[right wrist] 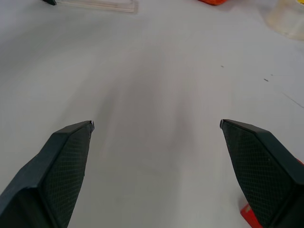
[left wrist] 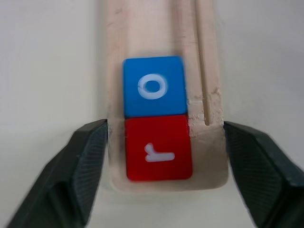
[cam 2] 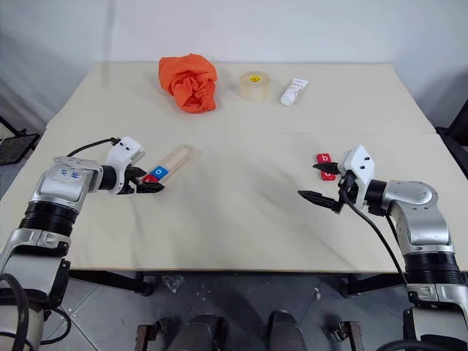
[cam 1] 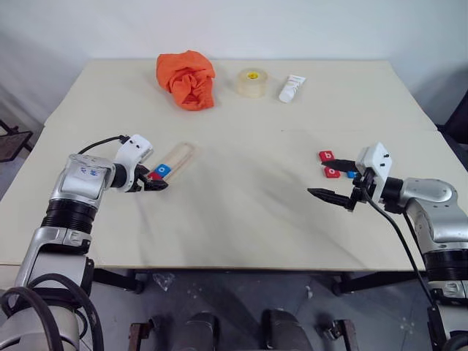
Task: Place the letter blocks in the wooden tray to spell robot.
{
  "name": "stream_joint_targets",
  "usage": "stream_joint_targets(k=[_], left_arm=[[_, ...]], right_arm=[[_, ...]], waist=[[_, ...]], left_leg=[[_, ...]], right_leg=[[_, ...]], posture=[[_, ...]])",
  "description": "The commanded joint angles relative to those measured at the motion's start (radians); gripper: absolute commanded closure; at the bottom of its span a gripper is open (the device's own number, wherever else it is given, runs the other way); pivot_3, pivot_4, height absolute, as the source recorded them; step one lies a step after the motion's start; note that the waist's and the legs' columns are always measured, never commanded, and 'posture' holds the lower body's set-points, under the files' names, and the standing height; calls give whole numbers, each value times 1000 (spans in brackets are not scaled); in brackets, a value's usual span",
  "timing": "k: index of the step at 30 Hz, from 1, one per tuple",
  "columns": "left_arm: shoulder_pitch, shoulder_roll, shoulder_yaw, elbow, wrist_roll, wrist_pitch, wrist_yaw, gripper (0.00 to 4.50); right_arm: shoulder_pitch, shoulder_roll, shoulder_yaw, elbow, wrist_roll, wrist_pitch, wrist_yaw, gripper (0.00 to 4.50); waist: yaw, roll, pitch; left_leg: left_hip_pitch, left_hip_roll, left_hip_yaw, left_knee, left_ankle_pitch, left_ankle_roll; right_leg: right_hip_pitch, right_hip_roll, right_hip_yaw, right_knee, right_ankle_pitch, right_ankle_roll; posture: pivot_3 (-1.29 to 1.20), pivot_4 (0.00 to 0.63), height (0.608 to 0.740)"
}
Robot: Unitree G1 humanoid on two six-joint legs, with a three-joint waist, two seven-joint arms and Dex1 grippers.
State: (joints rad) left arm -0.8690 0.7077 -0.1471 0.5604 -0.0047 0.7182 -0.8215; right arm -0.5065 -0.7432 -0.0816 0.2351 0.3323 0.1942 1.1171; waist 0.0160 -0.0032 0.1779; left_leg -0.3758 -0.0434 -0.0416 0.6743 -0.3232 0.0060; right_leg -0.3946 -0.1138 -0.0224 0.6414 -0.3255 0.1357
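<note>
The left gripper (cam 1: 155, 180) covers the near end of the wooden tray (cam 1: 178, 156) in the head views at left of centre, hiding the red r block (left wrist: 158, 147) there, and at right the right gripper's (cam 1: 333, 183) white housing cuts off part of the loose blocks (cam 1: 327, 156), the red ones showing b and o. The left arm reaches forward and angles down at the tray's end; the right arm hangs above the table at right, pointing toward centre. The right gripper stands wide apart and empty; the left fingers (left wrist: 85, 156) are closing on the tray end, where the r block sits touching the blue o block (left wrist: 153, 86).
</note>
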Motion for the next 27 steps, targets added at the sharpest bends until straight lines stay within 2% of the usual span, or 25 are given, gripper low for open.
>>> stream_joint_targets(k=[1, 4, 9, 13, 16, 23, 27], left_arm=[[43, -27, -13, -1, 17, -8, 19, 1084], [48, -33, -10, -25, 15, -37, 11, 1084], [35, -50, -30, -167, -4, -75, -50, 1084], [20, -60, -94, -251, 13, -107, -116, 1084], [-8, -78, -157, -304, 14, -134, -191, 1084], [-58, -165, -248, -351, 29, -167, -237, 1084], [-34, -203, -305, -434, 40, -170, -264, 1084]], right_arm=[[-2, -6, -25, -42, 9, -14, -9, 0], [1, -10, -28, -45, 12, -13, -12, 0], [14, -27, -37, -54, 12, -11, -5, 0], [16, -37, -43, -47, 10, -22, 2, 0], [31, -51, -52, -49, 14, -27, 13, 0], [134, -121, -99, -76, 29, -50, 73, 0], [219, -166, -147, -125, 71, -33, 119, 0]], waist=[[5, 0, 0], [7, 0, 0], [10, 0, 0], [5, -1, 0], [4, -1, 0], [6, -1, 1], [8, -2, 1]], left_leg=[[0, 0, 0, 1, 0, 0], [0, 0, 0, 4, 0, 0], [-1, 0, -1, 5, 0, 0], [-5, 0, -2, 5, 0, 0], [-13, 0, -2, 6, 0, 0], [-15, 0, 0, 7, 0, 1], [-16, 0, 0, 7, 0, 1]], right_leg=[[0, 0, 0, 0, 0, 0], [1, 0, 0, 0, 0, 0], [1, 0, 0, 0, 0, 0], [-1, 0, 0, 0, 0, 0], [-10, 1, -1, 2, 0, 0], [-13, 1, 0, 3, 0, 1], [-13, 1, 0, 2, 1, 1]], posture=[[0, 150, 740], [0, 150, 740], [0, 150, 740], [0, 150, 740], [0, 150, 740], [0, 150, 740], [0, 150, 740]])
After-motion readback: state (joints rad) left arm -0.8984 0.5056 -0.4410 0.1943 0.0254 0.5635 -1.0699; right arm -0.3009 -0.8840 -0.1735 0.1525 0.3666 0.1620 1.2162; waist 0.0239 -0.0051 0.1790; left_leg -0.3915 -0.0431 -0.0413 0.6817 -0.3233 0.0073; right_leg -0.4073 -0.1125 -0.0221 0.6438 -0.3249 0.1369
